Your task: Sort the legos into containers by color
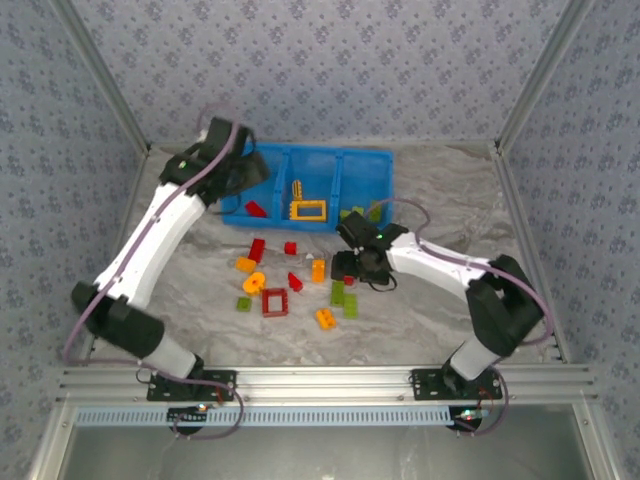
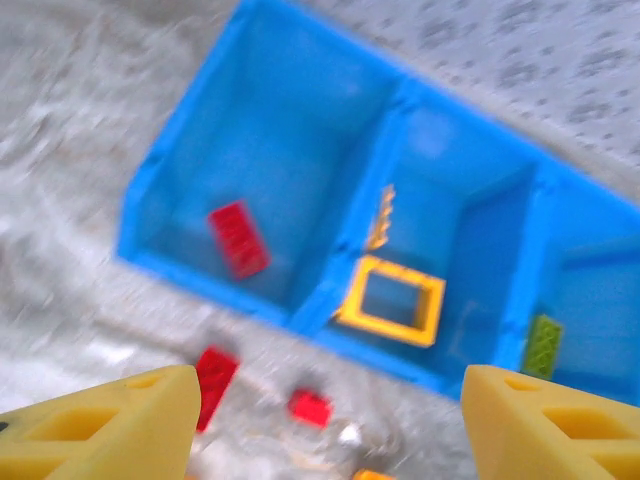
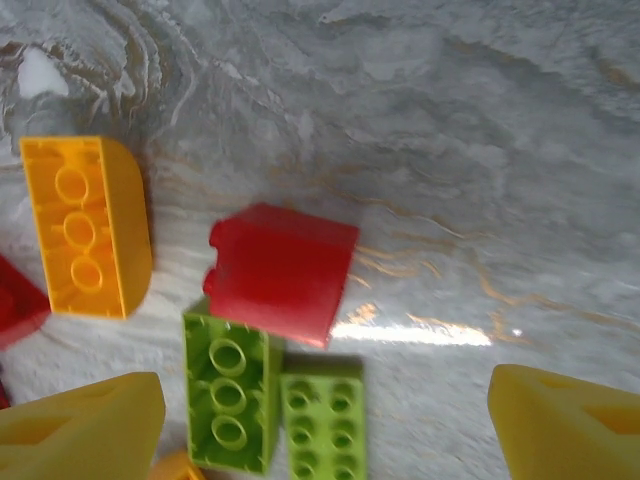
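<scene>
Left gripper (image 2: pixel 330 405), wide open and empty, is held above the bin (image 2: pixel 200 280) rim; right gripper (image 3: pixel 328 400), likewise open, over a red brick (image 3: pixel 283 270), bare bench (image 3: pixel 480 150) at 3 o'clock.

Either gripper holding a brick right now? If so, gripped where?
Nothing held. Left gripper is open and empty, facing the blue bin. Right gripper is open above a red brick lying on the table.

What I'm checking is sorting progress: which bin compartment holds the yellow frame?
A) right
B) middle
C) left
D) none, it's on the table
B: the yellow frame lies inside the middle compartment of the bin, with a compartment on either side of it.
</scene>
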